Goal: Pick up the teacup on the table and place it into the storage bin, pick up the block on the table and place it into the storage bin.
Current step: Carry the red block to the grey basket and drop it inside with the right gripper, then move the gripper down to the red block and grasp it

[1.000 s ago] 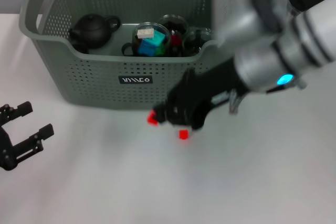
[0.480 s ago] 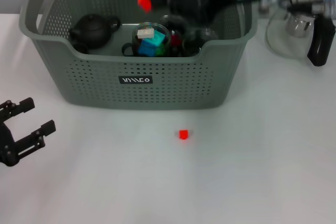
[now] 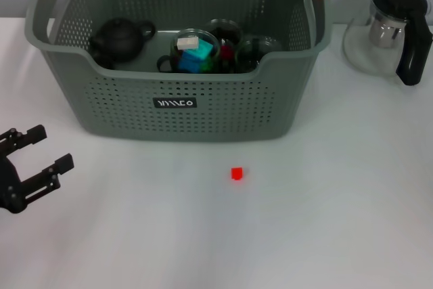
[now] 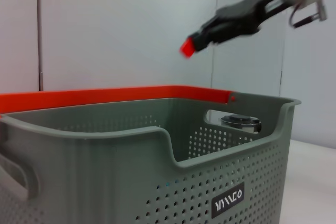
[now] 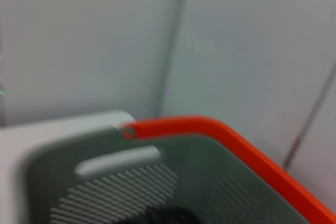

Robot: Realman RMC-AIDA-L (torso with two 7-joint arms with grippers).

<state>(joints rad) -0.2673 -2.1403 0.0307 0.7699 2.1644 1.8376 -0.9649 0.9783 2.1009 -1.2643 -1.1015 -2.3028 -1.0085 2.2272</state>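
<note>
The block (image 3: pixel 236 173) looks small, rigid and light, best pinched across its flat sides. The left gripper (image 3: pixel 49 148) lies spread; the right gripper (image 4: pixel 195 41), above the storage bin (image 3: pixel 223 109), holds a red block.

— Where's my left gripper (image 3: pixel 32 167)?

— Near left, low, fingers spread apart.

— And my right gripper (image 4: pixel 195 44)?

— Raised at the far side, arm reaching in from the right; its tips hold a red block, though it's blurred.
</note>
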